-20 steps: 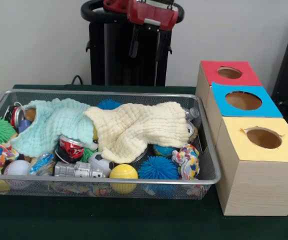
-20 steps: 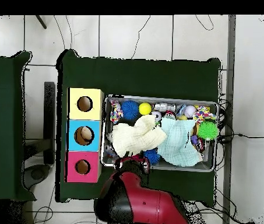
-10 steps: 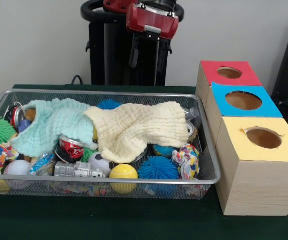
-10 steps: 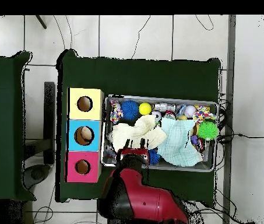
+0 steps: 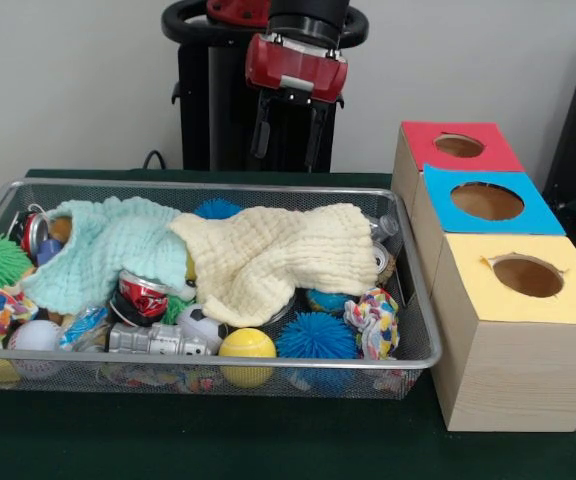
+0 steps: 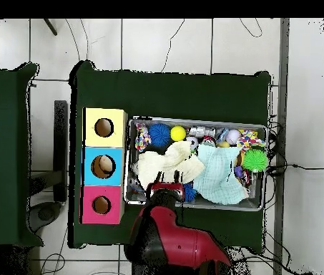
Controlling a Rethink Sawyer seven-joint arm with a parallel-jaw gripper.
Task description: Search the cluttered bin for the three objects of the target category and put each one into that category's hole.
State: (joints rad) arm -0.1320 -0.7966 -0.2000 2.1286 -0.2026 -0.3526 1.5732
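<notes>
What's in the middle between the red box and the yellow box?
The blue box sits between the red box and the yellow box; the front and overhead views both show it.

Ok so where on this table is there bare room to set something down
The green table is bare along the front edge, before the mesh bin and the yellow box. In the overhead view a wide bare band lies beyond the bin. The bin itself is crowded: two cloths over balls, cans and toys. The gripper hangs open above its back rim.
</notes>
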